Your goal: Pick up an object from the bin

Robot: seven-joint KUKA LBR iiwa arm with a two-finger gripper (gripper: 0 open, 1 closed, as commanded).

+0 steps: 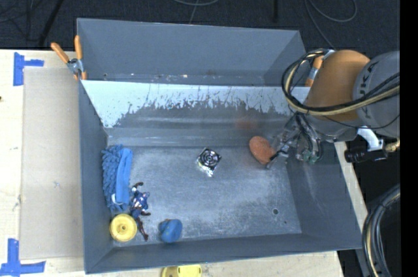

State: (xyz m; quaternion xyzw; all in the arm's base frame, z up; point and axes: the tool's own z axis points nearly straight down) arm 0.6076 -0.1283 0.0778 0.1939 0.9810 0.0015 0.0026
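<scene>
A grey metal bin (196,60) seen from above, with a robot arm reaching in from the right. The arm's wrist, under an orange cover ringed by looped black cables, hangs over the bin's right wall and tilts down and leftward, so the tool (282,153) sits low near the floor at the right side. Whether the tool is spread or pressed together cannot be told; its tip is a dark tangle against the wall's shadow.

Just beside that tip, on its left, lies 1 rounded orange-brown lump (261,150), on the bin floor towards the back right. Touching or only close cannot be told. It looks smooth and egg-like, probably light and perhaps a little soft; a rounded surface like that may slip, so a grip across its widest middle seems safest.

Well apart, mid-floor, sits a small crumpled silver-and-black thing (209,161). Along the left wall lie a fuzzy blue cloth (116,174), a small dark blue figure (138,200), a yellow disc (123,228) and a blue blob (171,230).
</scene>
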